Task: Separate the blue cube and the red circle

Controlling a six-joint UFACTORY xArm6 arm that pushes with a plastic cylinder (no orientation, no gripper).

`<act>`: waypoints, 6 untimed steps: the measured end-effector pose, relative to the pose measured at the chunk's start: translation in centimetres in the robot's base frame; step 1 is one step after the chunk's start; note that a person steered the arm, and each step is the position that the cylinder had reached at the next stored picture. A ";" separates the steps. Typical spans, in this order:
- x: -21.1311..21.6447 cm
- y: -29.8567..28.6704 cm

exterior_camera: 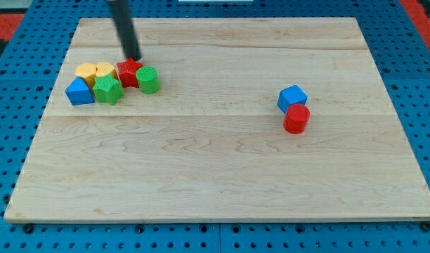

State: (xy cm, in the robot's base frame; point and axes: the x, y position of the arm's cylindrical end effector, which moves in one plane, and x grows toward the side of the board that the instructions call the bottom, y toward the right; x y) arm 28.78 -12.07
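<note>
The blue cube [291,96] sits at the view's right on the wooden board, touching the red circle [296,119] just below it. My tip [133,57] is at the view's upper left, far from both. It stands just above a red star block [129,72] in a cluster of blocks.
The cluster at the upper left holds a yellow block [86,71], a second yellow block [105,69], a blue triangular block [79,91], a green star block [108,90] and a green circle [148,80]. The wooden board [222,176] lies on a blue pegboard.
</note>
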 end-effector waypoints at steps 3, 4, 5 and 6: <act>9.0 32.8; 14.4 31.2; 13.5 19.3; 12.1 11.5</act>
